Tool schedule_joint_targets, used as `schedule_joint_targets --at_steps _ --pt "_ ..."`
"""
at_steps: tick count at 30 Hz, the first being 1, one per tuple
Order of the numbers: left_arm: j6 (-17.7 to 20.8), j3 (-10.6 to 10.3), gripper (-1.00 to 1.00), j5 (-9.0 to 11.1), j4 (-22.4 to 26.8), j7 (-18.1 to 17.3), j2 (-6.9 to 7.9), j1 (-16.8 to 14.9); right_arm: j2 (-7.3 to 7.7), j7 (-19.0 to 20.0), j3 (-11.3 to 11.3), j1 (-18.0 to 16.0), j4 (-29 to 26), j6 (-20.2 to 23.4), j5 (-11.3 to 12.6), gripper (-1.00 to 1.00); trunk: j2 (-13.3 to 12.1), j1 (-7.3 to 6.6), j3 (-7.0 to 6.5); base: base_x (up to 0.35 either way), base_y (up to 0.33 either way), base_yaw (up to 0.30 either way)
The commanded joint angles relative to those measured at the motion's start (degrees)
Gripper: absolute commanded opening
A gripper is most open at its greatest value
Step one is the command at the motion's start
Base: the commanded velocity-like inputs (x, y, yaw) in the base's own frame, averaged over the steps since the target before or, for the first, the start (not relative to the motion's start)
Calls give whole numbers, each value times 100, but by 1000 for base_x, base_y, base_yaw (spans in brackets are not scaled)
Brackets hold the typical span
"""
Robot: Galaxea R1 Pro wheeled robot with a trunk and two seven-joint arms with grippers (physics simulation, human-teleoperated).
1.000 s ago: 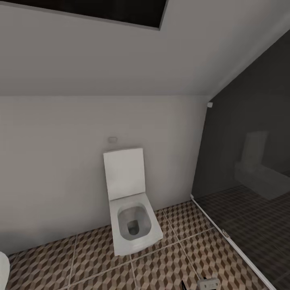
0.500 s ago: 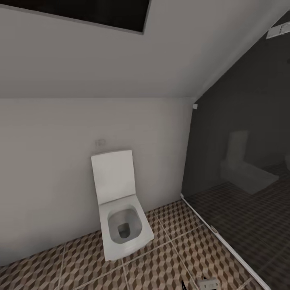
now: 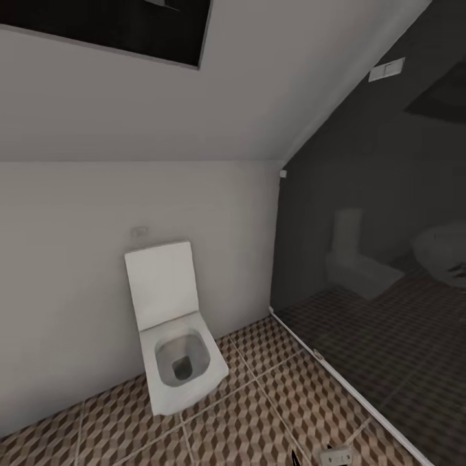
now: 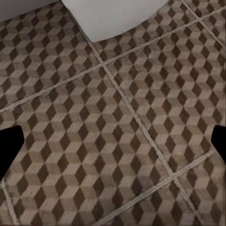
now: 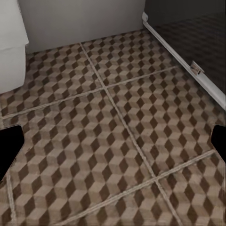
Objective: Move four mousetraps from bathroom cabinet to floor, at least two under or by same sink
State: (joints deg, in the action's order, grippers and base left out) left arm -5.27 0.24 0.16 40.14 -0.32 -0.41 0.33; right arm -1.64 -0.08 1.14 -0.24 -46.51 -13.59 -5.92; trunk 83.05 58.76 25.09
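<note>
The bathroom floor [image 3: 259,414] of brown, beige and white cube-pattern tiles spreads below me. The mousetraps, the cabinet and the sink are out of view. My left gripper [image 4: 114,147] hangs open over bare tiles [image 4: 141,108], its dark fingertips [image 4: 9,150] far apart with nothing between them. My right gripper [image 5: 114,146] is open too, above bare tiles [image 5: 122,132]. A small grey part of an arm [image 3: 336,456] pokes in at the bottom edge of the head view.
A white toilet [image 3: 171,349] with its lid up stands against the white wall, and its base shows in both wrist views [image 4: 113,19] [image 5: 12,52]. A dark glass partition [image 3: 375,259] on a white floor rail [image 3: 336,372] [image 5: 188,66] closes the right side.
The whole head view has swung to the right: the toilet sits further left in the picture and more of the dark glass shows. Nothing in the room has moved.
</note>
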Motion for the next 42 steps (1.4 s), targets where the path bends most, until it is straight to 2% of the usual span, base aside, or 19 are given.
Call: schedule_joint_targets --at_steps 1,6,24,42 --pt "-9 3 100 1 5 -5 -1 3 -3 -1 -9 -2 1 -12 -58 100 3 -3 -2 -323 0 -224" --pt "-9 3 100 1 -1 -4 -3 3 -3 -1 -9 -3 1 -12 -58 100 3 -3 -36 -260 0 -224" --pt "-1 -5 100 -1 -6 -3 -24 3 -1 -1 -9 -2 1 -12 -58 100 3 -3 -124 -13 -6 -256" --pt "-6 -15 100 -8 -85 -3 -47 3 -1 -1 -15 -2 1 -12 -66 100 3 -3 -126 0 -192 -293"
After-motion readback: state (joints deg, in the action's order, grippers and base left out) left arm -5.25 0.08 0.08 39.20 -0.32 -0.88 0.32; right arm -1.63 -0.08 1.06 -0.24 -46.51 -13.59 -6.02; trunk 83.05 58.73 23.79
